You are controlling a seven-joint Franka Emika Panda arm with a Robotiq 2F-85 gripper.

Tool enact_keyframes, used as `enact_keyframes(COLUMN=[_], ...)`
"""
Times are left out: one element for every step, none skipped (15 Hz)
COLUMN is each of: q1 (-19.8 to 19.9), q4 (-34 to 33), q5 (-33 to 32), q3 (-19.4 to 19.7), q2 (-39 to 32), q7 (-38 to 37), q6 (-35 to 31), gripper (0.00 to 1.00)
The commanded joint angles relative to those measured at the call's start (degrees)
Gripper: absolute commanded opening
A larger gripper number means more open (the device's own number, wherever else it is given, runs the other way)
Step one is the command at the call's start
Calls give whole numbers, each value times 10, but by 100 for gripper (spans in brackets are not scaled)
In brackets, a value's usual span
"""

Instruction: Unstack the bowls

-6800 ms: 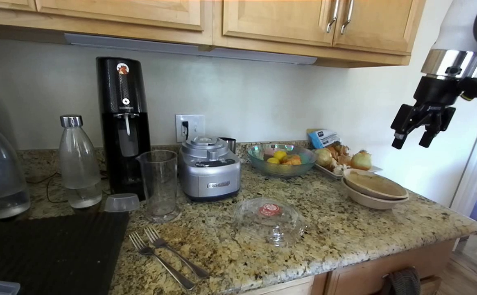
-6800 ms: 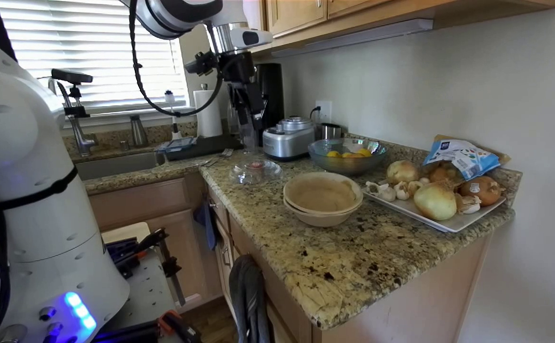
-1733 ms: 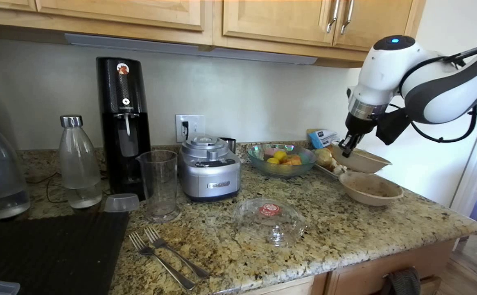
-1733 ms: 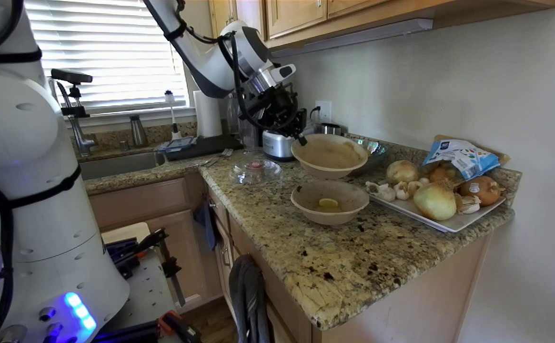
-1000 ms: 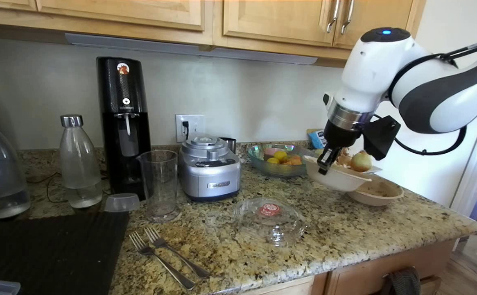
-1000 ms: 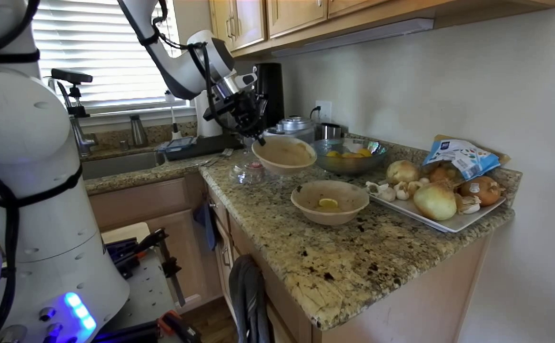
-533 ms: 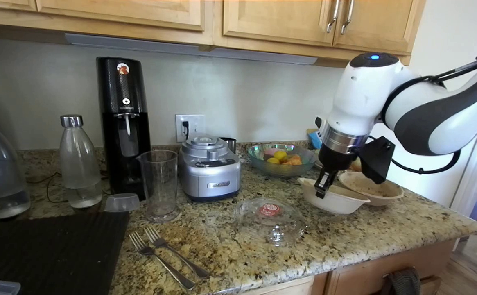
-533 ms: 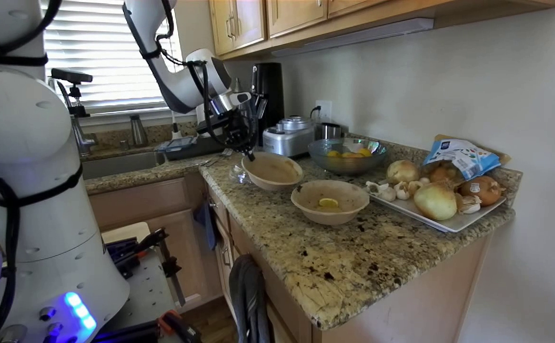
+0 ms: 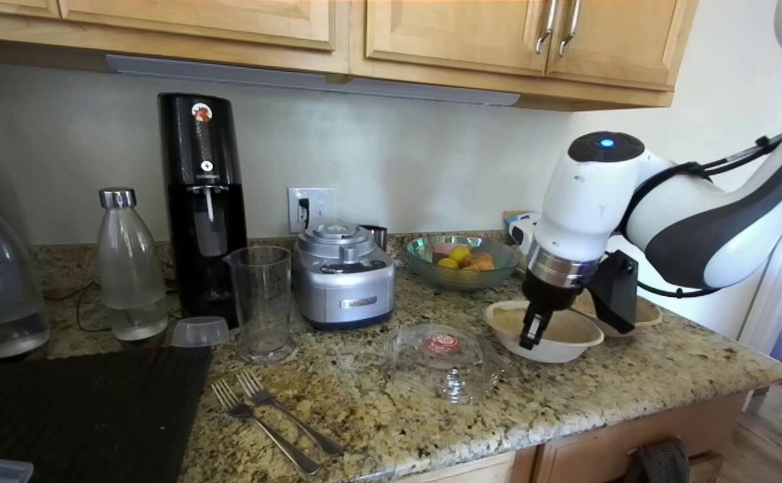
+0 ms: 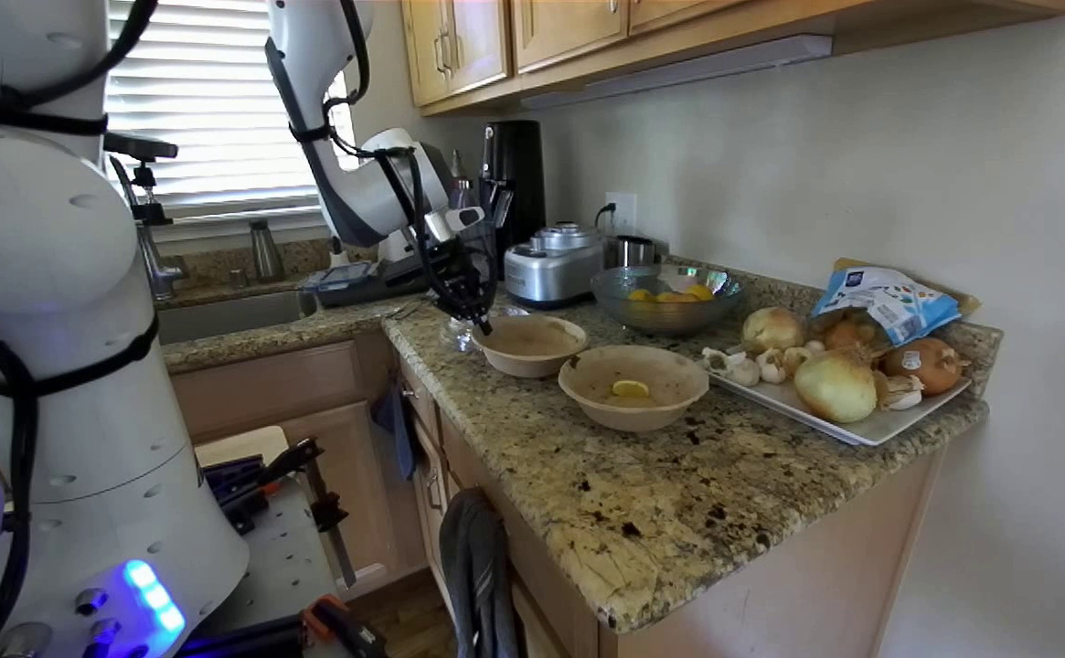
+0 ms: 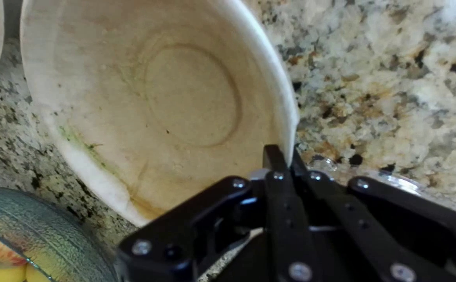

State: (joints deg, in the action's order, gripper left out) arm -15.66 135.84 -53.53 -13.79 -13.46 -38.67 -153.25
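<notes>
Wrist view: your tool [image 11: 287, 158], clamped on the rim of the freed bowl [image 11: 188, 94], now lowered and seemingly resting on the counter [image 10: 669, 503], just beside the second bowl [image 10: 633, 418], not touching; unstacking judged nearly complete, your release outstanding. Markings: lettering on food processor [image 9: 344, 285], red sticker [image 9: 442, 343], both too blurred to read.

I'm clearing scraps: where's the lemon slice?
In an exterior view, the lemon slice lies in the right beige bowl, beside the onion tray.
</notes>
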Motion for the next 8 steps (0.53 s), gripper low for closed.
enact_keyframes(q1=[-6,-6,-5,-3,-1,2,3,7], q4=[-6,-10,-13,-16,-16,-16,-15,-13], q5=[-58,-72,-83,-86,-83,-73,-62,-46], q3=[15,18,19,19,18,17,15,12], q2=[-18,-24,-28,-31,-30,-25,-19,-12], q7=[-42,-50,-58,-61,-57,-46,-40,-25], q6=[-20,-18,-15,-11,-8,-6,6,9], gripper=[4,4,4,10,30,36,42,47])
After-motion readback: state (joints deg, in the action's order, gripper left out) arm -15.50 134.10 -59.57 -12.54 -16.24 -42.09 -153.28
